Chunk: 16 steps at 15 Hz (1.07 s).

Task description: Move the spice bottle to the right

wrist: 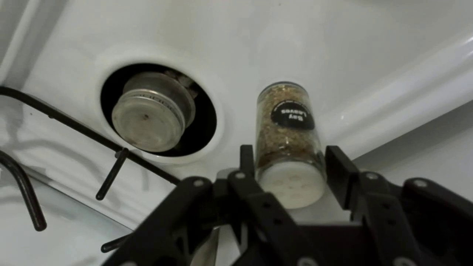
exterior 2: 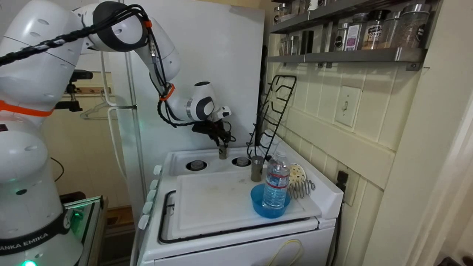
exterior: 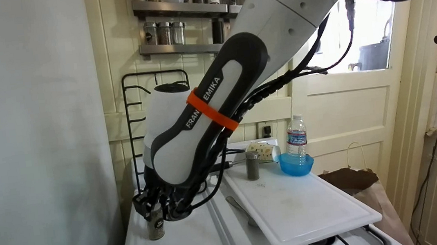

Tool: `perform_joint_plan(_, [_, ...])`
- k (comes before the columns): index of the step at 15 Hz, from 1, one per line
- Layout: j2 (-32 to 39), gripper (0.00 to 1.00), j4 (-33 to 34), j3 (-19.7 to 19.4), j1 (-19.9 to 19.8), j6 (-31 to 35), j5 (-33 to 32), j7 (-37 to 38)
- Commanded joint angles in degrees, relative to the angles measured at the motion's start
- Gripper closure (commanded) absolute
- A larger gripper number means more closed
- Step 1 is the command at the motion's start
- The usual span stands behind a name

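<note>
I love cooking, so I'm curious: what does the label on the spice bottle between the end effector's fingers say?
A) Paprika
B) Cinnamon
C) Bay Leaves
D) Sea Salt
C: in the wrist view, the dark label on the spice bottle reads "Bay Leaves", upside down in that picture.
</note>
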Motion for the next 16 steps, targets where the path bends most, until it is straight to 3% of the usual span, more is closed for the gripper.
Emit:
perform_joint_plan(1, [-0.21, 0.72, 1.08, -0.58, 1.12, -4.44, -1.13, 2.74])
perform_joint_plan(5, [-2.71, 0.77, -0.14, 0.23, 0.53, -3.64, -1.07, 2.74])
perform_joint_plan(9, [-12.66, 0.77, -7.73, -1.04, 0.12, -2.98, -3.04, 3.9])
perform_joint_plan(16, [-32.38, 0.77, -26.34, -10.67, -1.75, -6.98, -13.66, 22.42])
